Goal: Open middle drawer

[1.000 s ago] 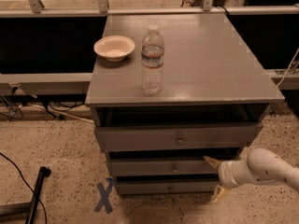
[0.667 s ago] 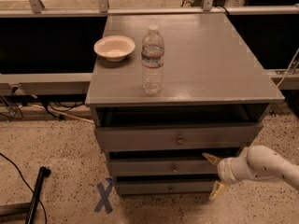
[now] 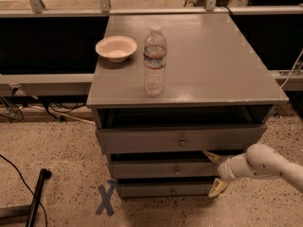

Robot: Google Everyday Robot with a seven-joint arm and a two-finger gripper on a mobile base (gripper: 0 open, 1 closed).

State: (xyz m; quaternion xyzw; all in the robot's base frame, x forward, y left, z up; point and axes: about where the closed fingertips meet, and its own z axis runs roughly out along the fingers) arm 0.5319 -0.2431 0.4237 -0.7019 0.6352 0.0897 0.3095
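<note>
The grey cabinet (image 3: 189,51) has three drawers in its front. The middle drawer (image 3: 156,170) is a low flat grey front with a small round knob (image 3: 177,170), and a dark gap shows above it. My gripper (image 3: 214,173) is at the right end of that drawer front, to the right of the knob. Its jaws are open, with one fingertip (image 3: 209,155) at the drawer's upper edge and the other (image 3: 216,189) at the height of the lowest drawer. The white arm reaches in from the right. The gripper holds nothing.
The taller top drawer (image 3: 142,141) with its knob (image 3: 182,142) stands out a little from the cabinet. The lowest drawer (image 3: 156,191) is below. A clear water bottle (image 3: 155,62) and a white bowl (image 3: 116,48) stand on top. A blue X (image 3: 106,198) marks the floor, with a black rod (image 3: 37,193) at left.
The arm and gripper have edged slightly left along the middle drawer's right end. The drawers, bottle and bowl have not moved.
</note>
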